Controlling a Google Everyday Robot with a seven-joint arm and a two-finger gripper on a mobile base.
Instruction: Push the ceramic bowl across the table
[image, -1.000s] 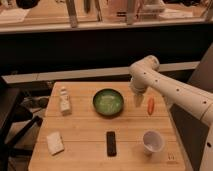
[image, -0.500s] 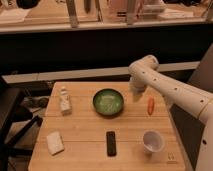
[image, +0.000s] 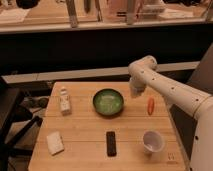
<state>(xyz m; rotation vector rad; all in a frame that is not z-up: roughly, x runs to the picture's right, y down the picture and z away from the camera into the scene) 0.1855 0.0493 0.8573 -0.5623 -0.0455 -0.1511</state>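
Note:
The ceramic bowl (image: 108, 102), round with a dark green rim and mottled light green inside, sits upright on the light wooden table (image: 85, 130), at the middle of its far half. My gripper (image: 136, 92) hangs at the end of the white arm that comes in from the right. It is just to the right of the bowl, close to its rim, well above the table.
A small orange carrot-like piece (image: 150, 105) lies right of the gripper. A white cup (image: 152, 142) stands at the front right. A black remote (image: 111, 143) lies at the front middle. A pale sponge-like block (image: 55, 142) is at the front left, a small bottle (image: 64, 100) at the left.
The arm and gripper have shifted slightly left towards the bowl. The bowl has not visibly moved.

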